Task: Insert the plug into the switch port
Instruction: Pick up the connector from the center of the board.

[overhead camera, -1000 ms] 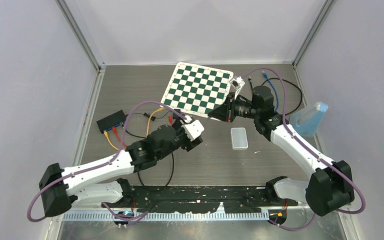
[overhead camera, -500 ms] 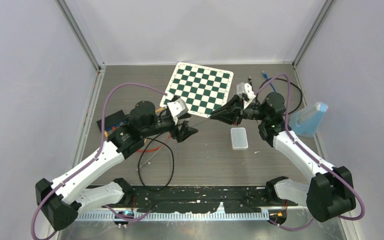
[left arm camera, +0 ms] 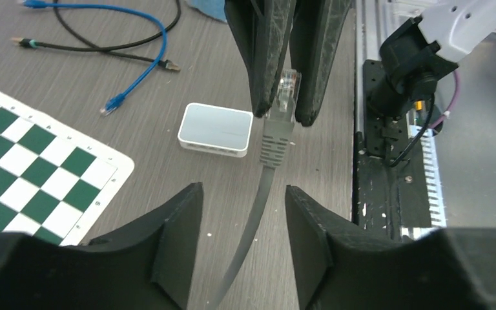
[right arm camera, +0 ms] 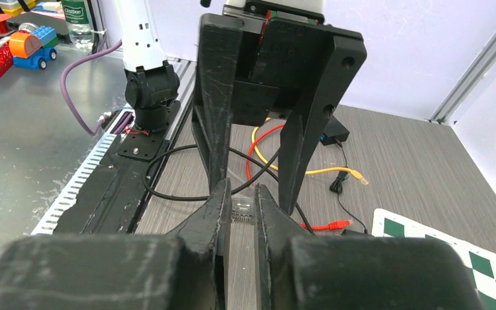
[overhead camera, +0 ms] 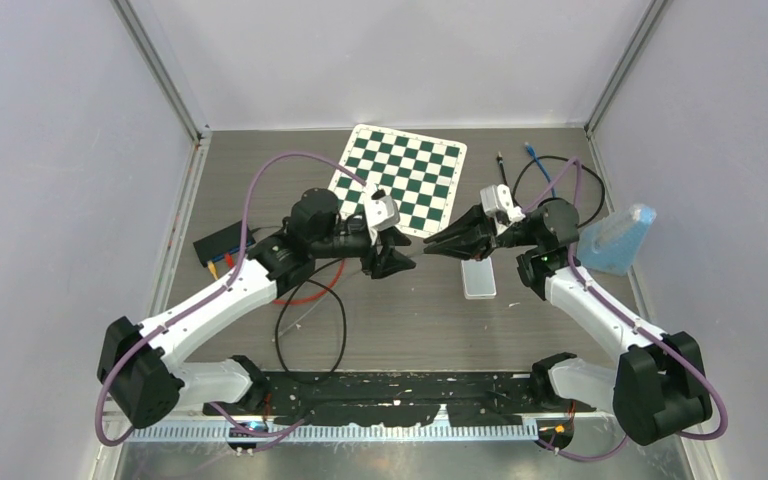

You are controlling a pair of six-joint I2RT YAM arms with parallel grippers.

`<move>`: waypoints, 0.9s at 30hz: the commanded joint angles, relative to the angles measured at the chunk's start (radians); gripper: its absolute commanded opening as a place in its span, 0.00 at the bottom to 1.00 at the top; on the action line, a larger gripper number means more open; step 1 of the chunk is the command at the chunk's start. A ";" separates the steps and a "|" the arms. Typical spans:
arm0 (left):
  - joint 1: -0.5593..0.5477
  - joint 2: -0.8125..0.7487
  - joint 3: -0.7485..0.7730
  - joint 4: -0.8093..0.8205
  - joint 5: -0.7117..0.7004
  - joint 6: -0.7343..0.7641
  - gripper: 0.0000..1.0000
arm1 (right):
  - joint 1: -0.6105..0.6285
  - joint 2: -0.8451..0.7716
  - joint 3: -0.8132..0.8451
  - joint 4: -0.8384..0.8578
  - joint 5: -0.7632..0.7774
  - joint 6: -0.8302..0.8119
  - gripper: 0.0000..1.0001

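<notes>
My right gripper (overhead camera: 432, 245) is shut on the clear plug (right arm camera: 243, 206) of a grey cable (left arm camera: 252, 219) and holds it above the table. The left wrist view shows the plug (left arm camera: 287, 87) pinched between the right fingers, its grey boot hanging below. My left gripper (overhead camera: 398, 252) faces the right one tip to tip and stands open (left arm camera: 242, 190). The grey cable runs through its gap and touches neither finger. The black switch (overhead camera: 222, 243) lies at the far left with yellow and red cables plugged in, and it also shows behind the left arm as the switch (right arm camera: 334, 132).
A small white box (overhead camera: 478, 277) lies under the right gripper. The chessboard mat (overhead camera: 400, 178) is at the back centre. Blue and black loose cables (overhead camera: 540, 165) lie at the back right beside a blue bottle (overhead camera: 618, 240). Black, red and yellow cables (overhead camera: 310, 300) sprawl under the left arm.
My left arm swung up and to the right until its fingers were just short of the right gripper's tips, and its jaws narrowed a little. The right gripper rose and came slightly forward with the plug.
</notes>
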 commanded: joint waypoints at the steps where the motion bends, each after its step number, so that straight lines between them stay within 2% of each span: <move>1: 0.002 0.031 0.065 0.080 0.100 -0.026 0.48 | 0.000 -0.030 0.007 0.079 -0.027 0.003 0.05; 9: 0.001 0.043 0.014 0.223 0.113 -0.115 0.36 | -0.001 -0.022 -0.006 0.085 -0.012 0.009 0.05; 17: -0.008 0.059 0.010 0.247 0.118 -0.121 0.20 | -0.001 -0.013 -0.004 0.068 0.011 0.006 0.05; 21: -0.010 0.053 0.007 0.253 0.114 -0.128 0.21 | 0.000 -0.011 -0.008 0.056 0.012 0.004 0.05; 25: -0.010 0.047 0.001 0.254 0.110 -0.132 0.32 | 0.000 -0.014 -0.012 0.037 0.014 -0.013 0.05; 27: -0.010 0.042 -0.001 0.254 0.109 -0.133 0.34 | 0.000 -0.017 -0.012 0.013 0.018 -0.029 0.05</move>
